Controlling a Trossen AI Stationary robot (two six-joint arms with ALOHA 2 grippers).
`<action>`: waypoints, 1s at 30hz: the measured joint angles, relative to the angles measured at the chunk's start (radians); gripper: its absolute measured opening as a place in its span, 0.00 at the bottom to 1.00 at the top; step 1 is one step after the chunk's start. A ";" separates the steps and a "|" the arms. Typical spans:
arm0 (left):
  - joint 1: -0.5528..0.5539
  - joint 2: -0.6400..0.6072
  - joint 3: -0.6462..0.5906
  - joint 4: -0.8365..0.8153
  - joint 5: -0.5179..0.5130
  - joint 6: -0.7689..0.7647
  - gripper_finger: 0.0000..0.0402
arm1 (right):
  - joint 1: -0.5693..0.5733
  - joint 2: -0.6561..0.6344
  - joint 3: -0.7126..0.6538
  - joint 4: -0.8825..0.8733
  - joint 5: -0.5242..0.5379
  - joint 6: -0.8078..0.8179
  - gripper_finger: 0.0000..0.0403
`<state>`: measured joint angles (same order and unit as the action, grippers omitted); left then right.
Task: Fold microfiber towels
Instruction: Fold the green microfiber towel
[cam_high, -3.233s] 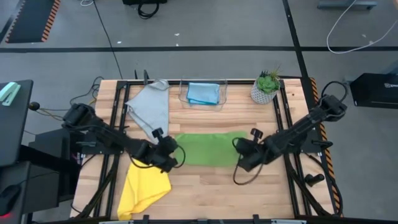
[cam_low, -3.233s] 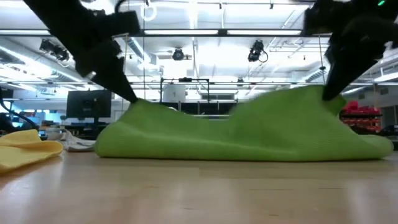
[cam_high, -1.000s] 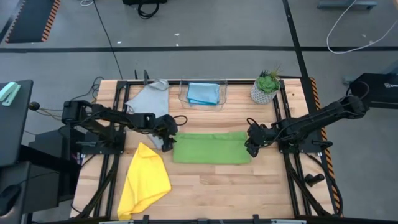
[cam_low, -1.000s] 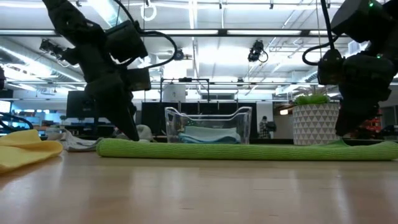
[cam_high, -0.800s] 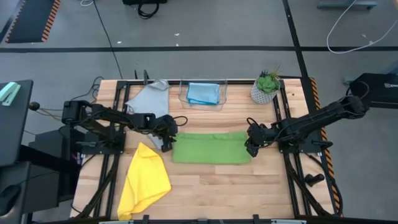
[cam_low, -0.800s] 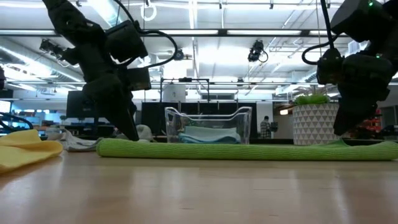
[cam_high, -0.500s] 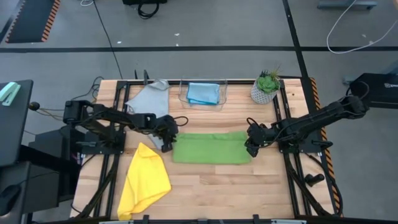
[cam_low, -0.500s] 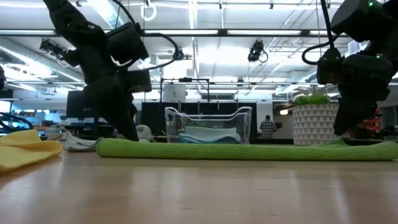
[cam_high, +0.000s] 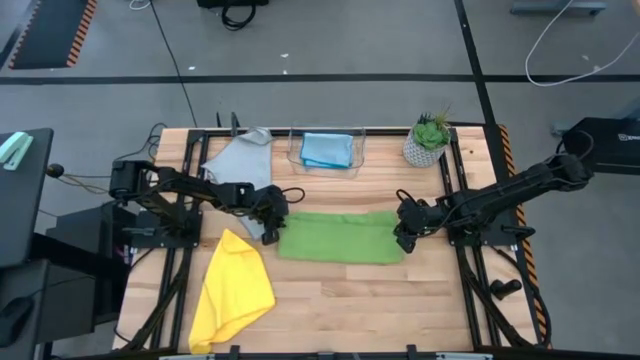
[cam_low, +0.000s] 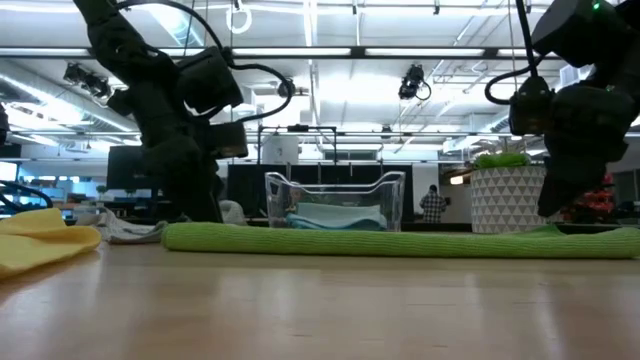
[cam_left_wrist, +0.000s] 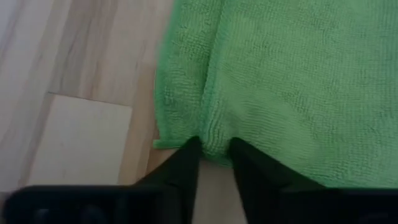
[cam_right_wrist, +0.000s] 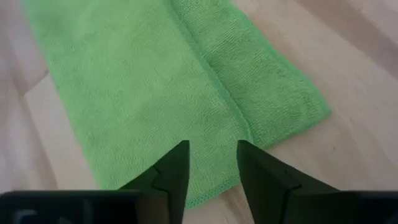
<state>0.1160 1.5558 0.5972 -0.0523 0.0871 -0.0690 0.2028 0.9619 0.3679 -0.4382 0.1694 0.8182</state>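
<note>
Because it is soft and floppy, the green towel (cam_high: 338, 238), lying flat mid-table, is best pinched at its edges. The left gripper (cam_left_wrist: 214, 154) nips one edge; the right gripper (cam_right_wrist: 211, 160) is partly open, empty. Farther back sits the blue towel (cam_high: 326, 149).

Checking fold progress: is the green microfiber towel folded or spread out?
Folded: the green microfiber towel lies flat as a rectangle, a doubled edge showing.

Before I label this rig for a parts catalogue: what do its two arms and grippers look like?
Both arms are black and jointed, with black cables looping along them. The left gripper and right gripper each end in two plain, dark, wedge-shaped fingers. No markings show.
</note>
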 joint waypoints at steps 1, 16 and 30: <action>-0.001 0.000 0.000 -0.001 0.000 0.002 0.18 | 0.000 0.000 0.000 -0.001 -0.010 -0.002 0.32; -0.012 -0.096 -0.003 -0.048 0.006 -0.013 0.04 | 0.009 0.038 0.000 -0.032 0.012 0.008 0.18; -0.048 -0.098 -0.003 -0.042 0.004 -0.024 0.02 | 0.009 0.089 0.000 -0.016 0.059 -0.001 0.27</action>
<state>0.0677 1.4574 0.5945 -0.0940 0.0908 -0.0929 0.2119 1.0514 0.3683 -0.4541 0.2282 0.8177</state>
